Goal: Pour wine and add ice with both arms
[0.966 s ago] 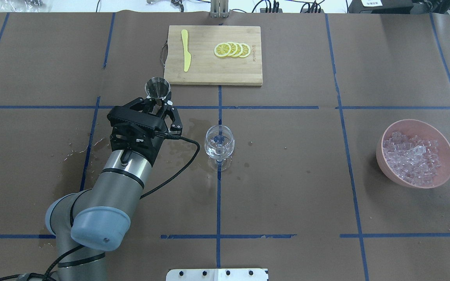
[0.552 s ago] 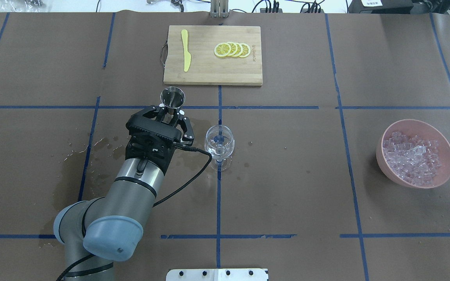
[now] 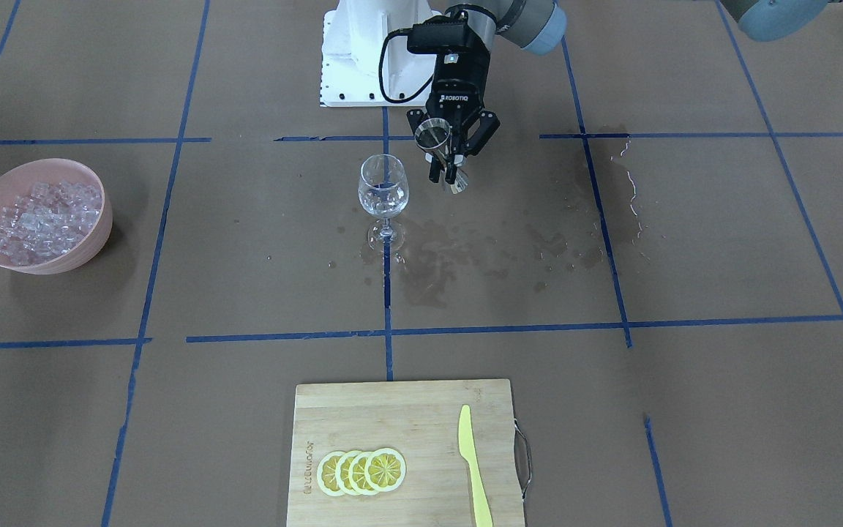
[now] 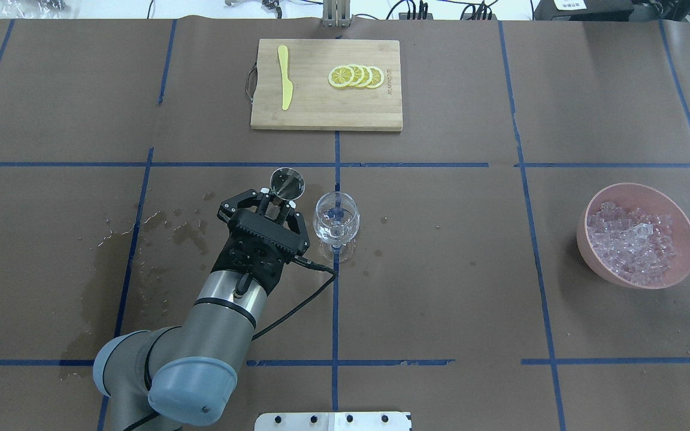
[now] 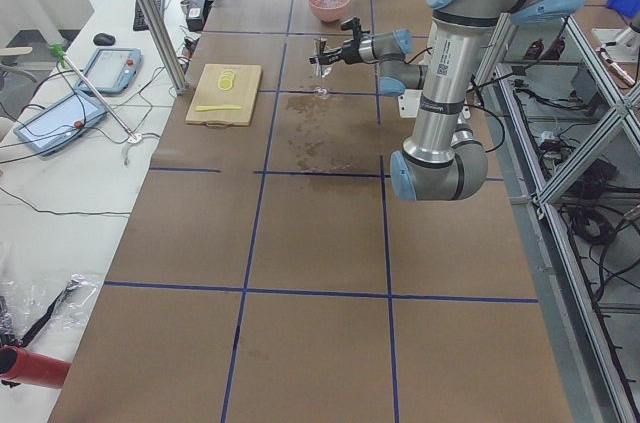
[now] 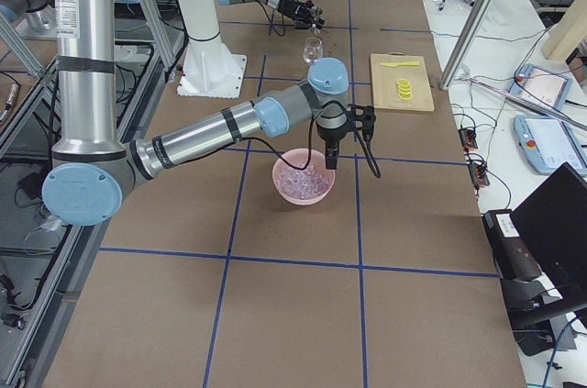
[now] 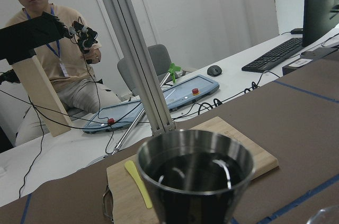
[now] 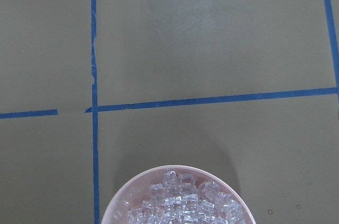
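My left gripper (image 4: 274, 205) is shut on a small steel jigger (image 4: 287, 182), held upright above the table, just left of the wine glass (image 4: 336, 219). In the front view the jigger (image 3: 432, 136) sits beside the glass (image 3: 383, 192), a little above its rim. The glass holds a little clear liquid. The left wrist view shows the jigger (image 7: 196, 176) with liquid inside. The ice (image 4: 632, 239) fills a pink bowl (image 4: 686, 263). My right gripper (image 6: 328, 160) hangs above that bowl (image 6: 303, 184); it is open. The right wrist view shows ice (image 8: 180, 205) below.
A wooden cutting board (image 4: 326, 114) at the far middle carries a yellow knife (image 4: 285, 78) and lemon slices (image 4: 357, 76). Dark wet stains (image 3: 480, 249) spread on the brown paper left of the glass. The white pedestal (image 3: 359, 58) stands at the robot's edge.
My left gripper has carried the jigger to the right and back towards the robot, up close to the wine glass. The glass and bowl have not moved.
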You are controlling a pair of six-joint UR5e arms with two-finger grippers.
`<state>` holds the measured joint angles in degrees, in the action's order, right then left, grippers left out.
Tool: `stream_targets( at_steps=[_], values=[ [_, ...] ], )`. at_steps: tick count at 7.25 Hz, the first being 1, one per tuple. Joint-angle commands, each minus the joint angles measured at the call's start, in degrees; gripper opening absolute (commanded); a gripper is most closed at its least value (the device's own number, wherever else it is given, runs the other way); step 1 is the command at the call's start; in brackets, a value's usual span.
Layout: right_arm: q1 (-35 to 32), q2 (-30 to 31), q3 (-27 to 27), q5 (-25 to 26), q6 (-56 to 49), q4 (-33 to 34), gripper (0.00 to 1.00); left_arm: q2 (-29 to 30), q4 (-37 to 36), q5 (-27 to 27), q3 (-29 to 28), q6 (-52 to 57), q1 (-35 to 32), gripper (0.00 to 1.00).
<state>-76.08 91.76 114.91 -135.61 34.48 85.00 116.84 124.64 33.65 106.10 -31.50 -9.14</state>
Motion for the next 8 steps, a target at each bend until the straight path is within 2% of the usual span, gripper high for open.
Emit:
stream_targets(
  at_steps=[1, 5, 7, 8],
  values=[
    [0.7, 0.0, 0.9, 0.1, 1.0, 0.0, 1.00, 2.4, -6.5, -0.2, 0.0, 4.2, 0.3, 0.00],
    [1.2, 0.0, 1.3, 0.3, 1.3, 0.0, 1.00, 3.0, -7.1, -0.6, 0.0, 14.0, -0.1, 0.00],
    [1.2, 0.0, 1.4, 0.3, 1.6, 0.0, 1.00, 4.2, -12.3, -0.6, 0.2, 17.5, -1.0, 0.00],
    [1.2, 0.0, 1.4, 0.2, 1.6, 0.0, 1.00, 4.2, -12.5, -0.6, 0.2, 20.1, -1.6, 0.00]
  ],
)
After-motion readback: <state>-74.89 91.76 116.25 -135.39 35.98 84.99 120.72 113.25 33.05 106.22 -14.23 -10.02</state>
